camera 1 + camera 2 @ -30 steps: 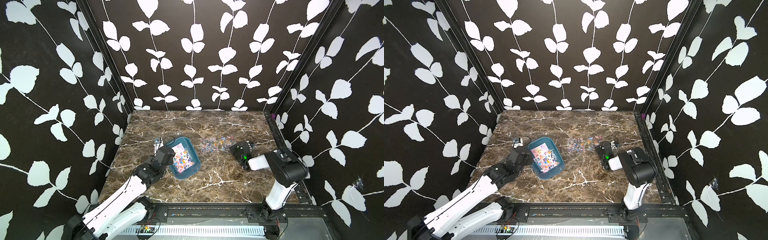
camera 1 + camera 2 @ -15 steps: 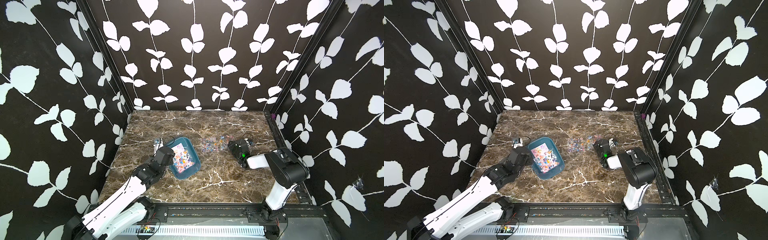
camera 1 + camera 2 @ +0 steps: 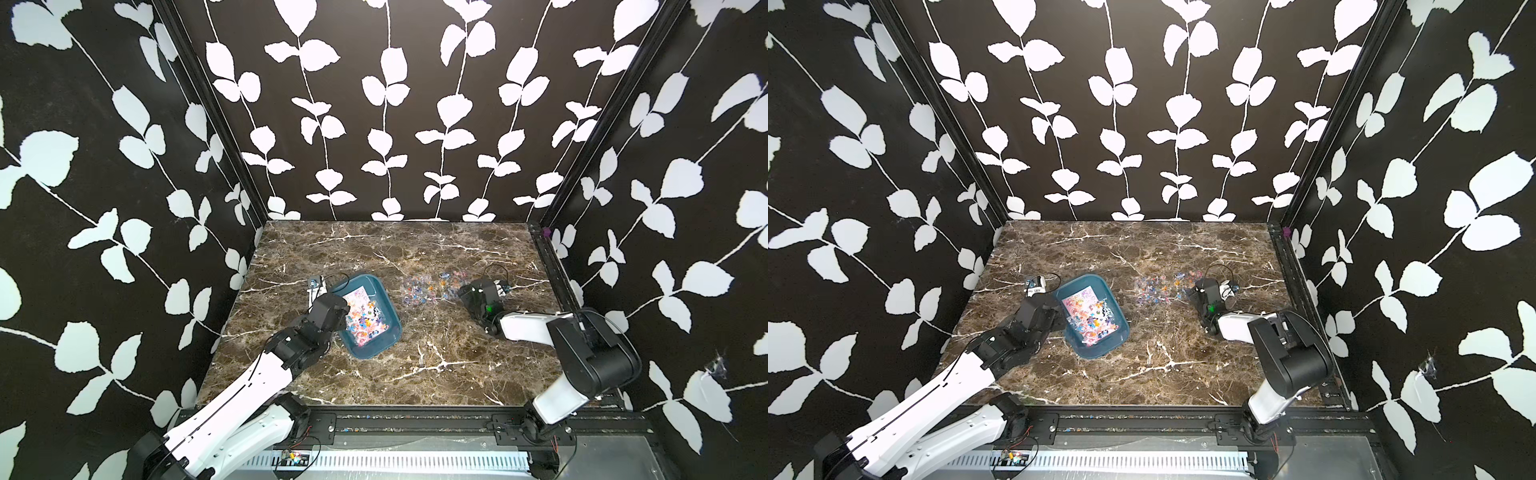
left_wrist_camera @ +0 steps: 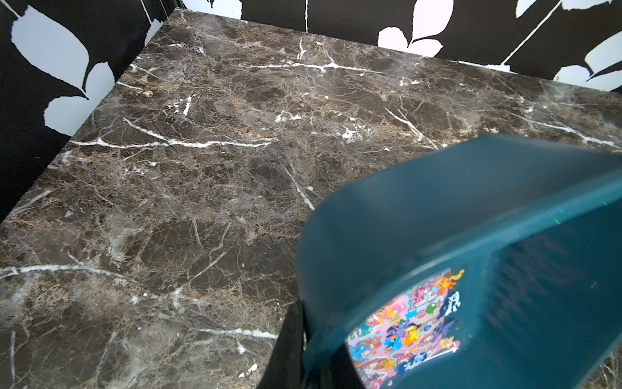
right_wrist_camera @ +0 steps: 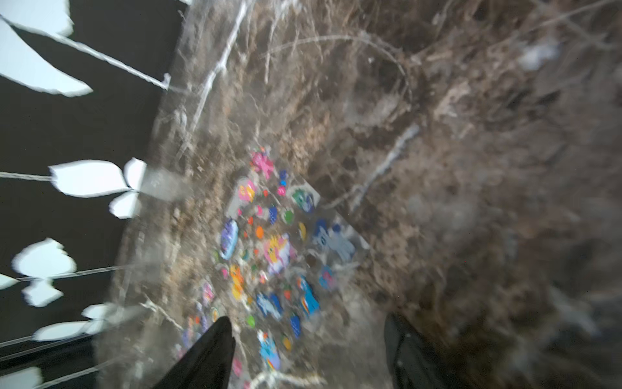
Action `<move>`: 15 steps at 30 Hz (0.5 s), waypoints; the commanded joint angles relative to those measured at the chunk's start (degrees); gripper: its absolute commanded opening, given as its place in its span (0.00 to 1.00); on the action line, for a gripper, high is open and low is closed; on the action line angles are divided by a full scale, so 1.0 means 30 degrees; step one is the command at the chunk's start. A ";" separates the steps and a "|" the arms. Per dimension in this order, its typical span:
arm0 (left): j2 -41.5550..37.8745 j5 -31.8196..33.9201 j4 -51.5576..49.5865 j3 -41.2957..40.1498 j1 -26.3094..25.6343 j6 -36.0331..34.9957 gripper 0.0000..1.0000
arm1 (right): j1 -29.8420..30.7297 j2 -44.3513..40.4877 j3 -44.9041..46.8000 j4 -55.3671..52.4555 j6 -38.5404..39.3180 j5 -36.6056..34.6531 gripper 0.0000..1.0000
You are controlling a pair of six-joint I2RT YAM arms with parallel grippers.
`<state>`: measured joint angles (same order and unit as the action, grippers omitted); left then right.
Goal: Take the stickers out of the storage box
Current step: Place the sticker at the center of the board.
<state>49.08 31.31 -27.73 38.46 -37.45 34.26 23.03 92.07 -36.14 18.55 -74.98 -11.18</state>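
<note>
Two roles: one arm anchors and the other carries, judging by how each sits on the marble table [image 3: 415, 374].
left gripper [image 3: 337, 316]: nearest the camera, clamped on the left rim of the storage box [image 3: 368, 353]. Its fingers [image 4: 291, 350] pinch the teal wall from either side. The likely purpose is to pin the box so it cannot slide while sheets are drawn out.
storage box: it sits askew on the table's left half. Whether the held edge is raised off the marble cannot be told.
pink sheet [image 3: 365, 316]: it lies flat inside the box, just beside the left gripper, with its cartoon characters facing up. More stickers may lie beneath it, hidden.
right gripper [image 3: 463, 292]: farther back on the right and low over the table. Its jaws stand apart with nothing held between them.
clear sheets [image 3: 419, 289]: two patches of tiny multicoloured stickers lie out on the bare marble, just to the right of the box. The patch closer to the right gripper [image 5: 276, 249] lies just ahead of its fingertips [image 5: 208, 357]. This looks like a drop spot chosen beside the box.
remaining work: at least the pink sheet is not yet out.
</note>
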 commanded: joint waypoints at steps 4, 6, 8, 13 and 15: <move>-0.0107 -0.0038 -0.0190 0.0189 0.0049 -0.0346 0.00 | 0.0300 -0.2806 0.0371 -0.5928 0.0105 -0.1454 0.76; -0.0203 -0.0065 -0.0177 0.0174 0.0061 -0.0375 0.00 | 0.0322 -0.4179 0.0946 -0.6366 0.0740 -0.1614 0.76; -0.0210 -0.0153 -0.0192 0.0202 0.0055 -0.0376 0.00 | 0.0473 -0.5733 0.1597 -0.5239 0.2591 -0.0678 0.71; -0.0188 -0.0780 0.0334 0.0102 0.0054 -0.0810 0.00 | 0.3262 -0.8718 0.1723 -0.1145 0.8942 0.3772 0.70; -0.0131 -0.1359 0.0780 0.0013 0.0057 -0.0957 0.00 | 0.5047 -0.8809 0.1401 -0.0046 1.0582 0.5424 0.71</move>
<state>49.06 29.65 -27.05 38.46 -37.45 33.08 32.82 66.61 -31.57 10.85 -55.53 -3.95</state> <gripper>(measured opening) 0.105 0.708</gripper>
